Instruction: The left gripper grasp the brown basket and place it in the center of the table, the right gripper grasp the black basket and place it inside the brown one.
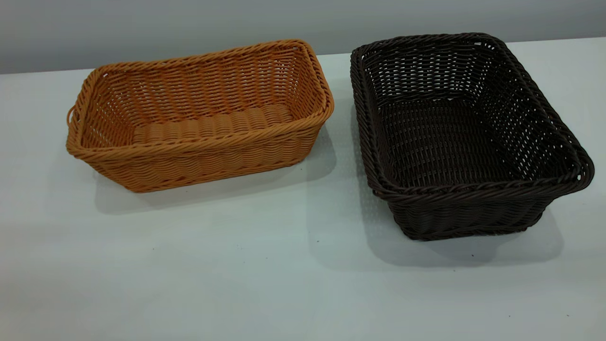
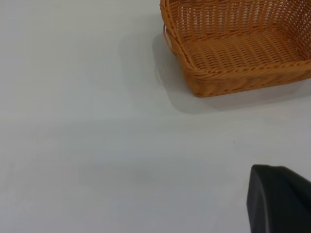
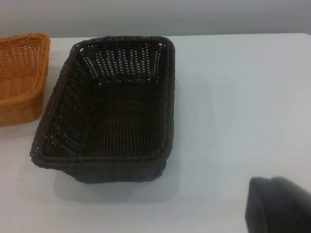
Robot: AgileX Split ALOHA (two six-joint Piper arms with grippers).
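Exterior view: neither claw shows; the brown basket (image 1: pixel 199 118) and the black basket (image 1: pixel 466 137) sit side by side, apart, on the bench (image 1: pixel 236 284).

Left wrist view: the left claw (image 2: pixel 279 199) hangs well short of the brown basket (image 2: pixel 238 46); I cannot tell its finger state.

Right wrist view: the right claw (image 3: pixel 279 204), state likewise hidden, hangs well short of the black basket (image 3: pixel 109 109). Flared woven rims may slip from narrow fingers, tipping a basket.

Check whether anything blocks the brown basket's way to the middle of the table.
Nothing visible does. The brown basket stands at the exterior view's left, the black basket apart from it at the right, and the table in front of and between them is bare. Both baskets are empty.
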